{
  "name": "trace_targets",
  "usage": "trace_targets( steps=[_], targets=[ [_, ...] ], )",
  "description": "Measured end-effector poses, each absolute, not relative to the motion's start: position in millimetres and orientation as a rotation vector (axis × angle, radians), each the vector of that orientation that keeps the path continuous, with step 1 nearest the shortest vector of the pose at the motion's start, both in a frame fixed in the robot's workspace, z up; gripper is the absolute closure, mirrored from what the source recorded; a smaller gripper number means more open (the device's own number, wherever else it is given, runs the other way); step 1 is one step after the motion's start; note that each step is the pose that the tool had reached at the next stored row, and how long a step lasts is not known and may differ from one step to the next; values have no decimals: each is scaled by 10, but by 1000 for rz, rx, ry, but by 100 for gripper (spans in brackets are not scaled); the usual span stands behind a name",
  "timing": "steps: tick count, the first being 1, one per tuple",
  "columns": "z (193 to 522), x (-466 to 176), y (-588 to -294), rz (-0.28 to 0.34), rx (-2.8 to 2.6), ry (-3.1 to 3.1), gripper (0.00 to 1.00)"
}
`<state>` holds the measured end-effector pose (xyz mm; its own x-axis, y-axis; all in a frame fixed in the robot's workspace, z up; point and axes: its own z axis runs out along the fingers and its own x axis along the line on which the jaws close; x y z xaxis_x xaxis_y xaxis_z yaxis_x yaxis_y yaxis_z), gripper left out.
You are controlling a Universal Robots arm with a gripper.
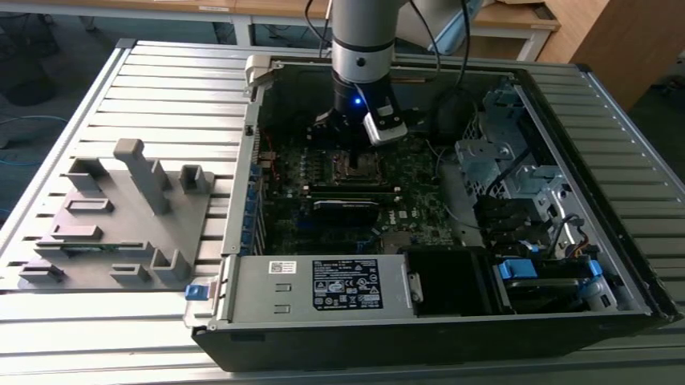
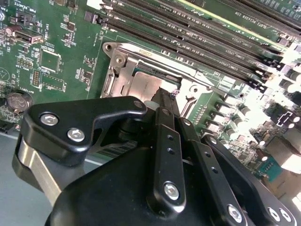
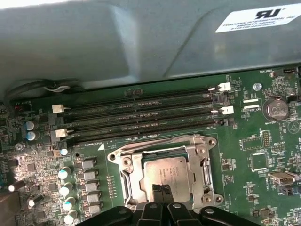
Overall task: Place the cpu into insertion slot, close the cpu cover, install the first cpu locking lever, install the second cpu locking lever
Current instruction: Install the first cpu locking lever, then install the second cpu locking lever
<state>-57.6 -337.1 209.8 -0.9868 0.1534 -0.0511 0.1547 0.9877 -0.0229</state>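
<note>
The cpu [image 3: 165, 173] lies flat in the insertion slot [image 3: 123, 176], with the cpu cover [image 3: 200, 162] seemingly closed around it. Light, rigid and likely fragile, it is best held by its edges. The gripper [image 3: 162, 192], fingers pinched together and holding nothing, touches its 6 o'clock edge in the first wrist view.

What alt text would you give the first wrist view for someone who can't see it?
The gripper, fingers together, rests on the cpu seated in the insertion slot of a green motherboard. Four empty memory slots run beyond it, below a grey case wall.
</note>
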Motion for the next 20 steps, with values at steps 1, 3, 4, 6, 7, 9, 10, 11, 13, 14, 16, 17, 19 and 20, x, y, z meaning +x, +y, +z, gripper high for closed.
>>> trace_targets(
  steps=[1, 3, 4, 6, 7, 9, 10, 11, 13, 14, 16, 17, 19, 20],
  targets=[
    [2106, -574, -3371, -41, 239, 3083, 90],
    [2128, -567, -3371, -42, 239, 3085, 90],
    [2145, -565, -3371, -42, 239, 3087, 90],
    [2200, -564, -3370, -42, 240, 3090, 90],
    [2223, -564, -3371, -43, 240, 3090, 90],
    [2230, -562, -3370, -42, 240, 3091, 90],
    [2231, -556, -3370, -42, 239, 3091, 90],
    [2231, -547, -3367, -42, 240, 3091, 90],
    [2230, -525, -3360, -40, 240, 3091, 90],
    [2230, -513, -3357, -40, 240, 3091, 90],
    [2230, -495, -3354, -39, 240, 3092, 90],
    [2230, -495, -3354, -39, 240, 3092, 90],
    [2229, -494, -3353, -39, 240, 3092, 90],
    [2230, -493, -3354, -39, 240, 3092, 90]
  ],
)
